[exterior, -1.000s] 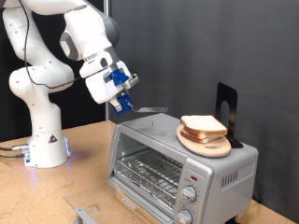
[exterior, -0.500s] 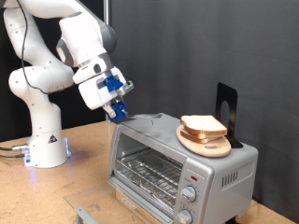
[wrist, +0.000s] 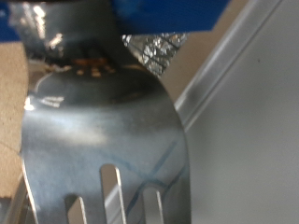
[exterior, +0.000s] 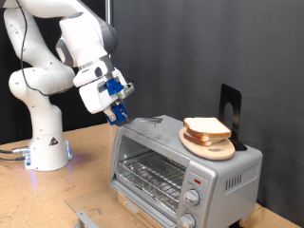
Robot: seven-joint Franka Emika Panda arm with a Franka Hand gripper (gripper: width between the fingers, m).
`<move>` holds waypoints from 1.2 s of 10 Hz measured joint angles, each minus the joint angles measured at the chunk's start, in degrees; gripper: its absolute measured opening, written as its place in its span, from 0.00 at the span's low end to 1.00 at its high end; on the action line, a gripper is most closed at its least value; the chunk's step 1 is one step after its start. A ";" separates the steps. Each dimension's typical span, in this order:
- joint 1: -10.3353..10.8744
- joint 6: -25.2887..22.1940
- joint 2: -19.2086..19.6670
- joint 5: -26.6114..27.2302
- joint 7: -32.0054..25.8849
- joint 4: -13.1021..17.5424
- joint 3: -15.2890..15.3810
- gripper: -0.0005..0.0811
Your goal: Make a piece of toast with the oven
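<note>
The silver toaster oven (exterior: 180, 163) stands at the exterior view's lower right, with its glass door folded down open and the wire rack showing inside. Two bread slices (exterior: 207, 126) lie stacked on a round wooden plate (exterior: 211, 146) on the oven's top. My gripper (exterior: 119, 112) hangs just off the oven's top left corner. It is shut on the handle of a slotted metal spatula (wrist: 103, 121), which fills the wrist view. The spatula's thin blade (exterior: 144, 120) reaches over the oven top towards the plate and stops short of the bread.
A black upright stand (exterior: 230, 109) is on the oven top behind the plate. The robot's white base (exterior: 46, 142) stands on the wooden table at the exterior view's left. A small grey metal piece (exterior: 87, 218) lies at the bottom edge.
The gripper with the spatula has moved left and slightly down, drawing the blade back from the plate. Since half a second ago it has hardly moved.
</note>
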 joint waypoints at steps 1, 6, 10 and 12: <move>-0.77 -2.10 0.83 -1.64 1.19 1.10 0.42 0.55; -1.24 -1.15 6.96 -3.78 2.89 5.90 1.75 0.55; -0.26 1.82 9.73 -2.91 3.32 7.57 3.63 0.55; 0.02 2.35 10.28 -2.56 3.49 7.96 4.33 0.55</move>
